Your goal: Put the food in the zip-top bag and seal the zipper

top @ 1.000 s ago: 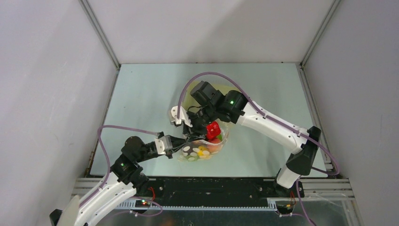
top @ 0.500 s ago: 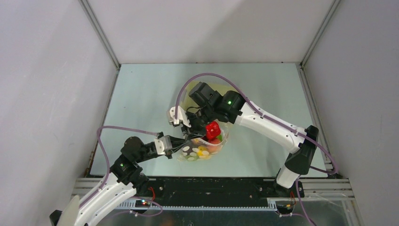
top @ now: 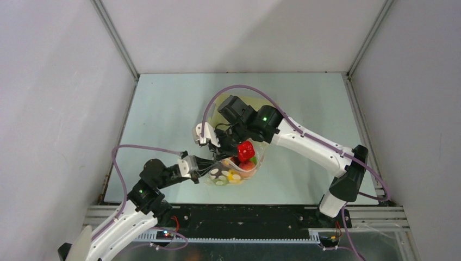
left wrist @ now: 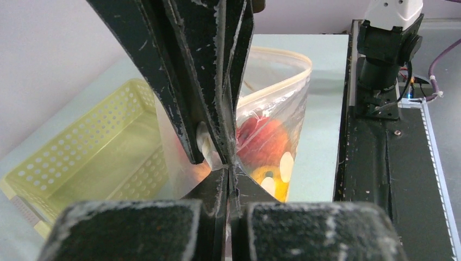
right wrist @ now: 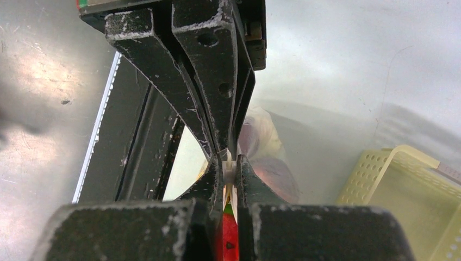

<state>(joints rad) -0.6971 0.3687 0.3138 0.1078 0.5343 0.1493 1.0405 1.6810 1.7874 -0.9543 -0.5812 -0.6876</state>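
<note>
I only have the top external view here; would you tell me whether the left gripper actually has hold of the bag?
Observer: Yes. The left wrist view shows the left gripper shut on the clear film of the zip-top bag.
Operator: Thank you. And the right gripper?
Observer: Its wrist view shows the right gripper pinching a thin pale strip of the bag's edge.
Operator: Is the mouth closed?
Observer: No. The left wrist view shows the rim bowed open above the food.

Food [left wrist: 261,142] in bag [left wrist: 284,81], basket [left wrist: 81,147] behind.
</note>
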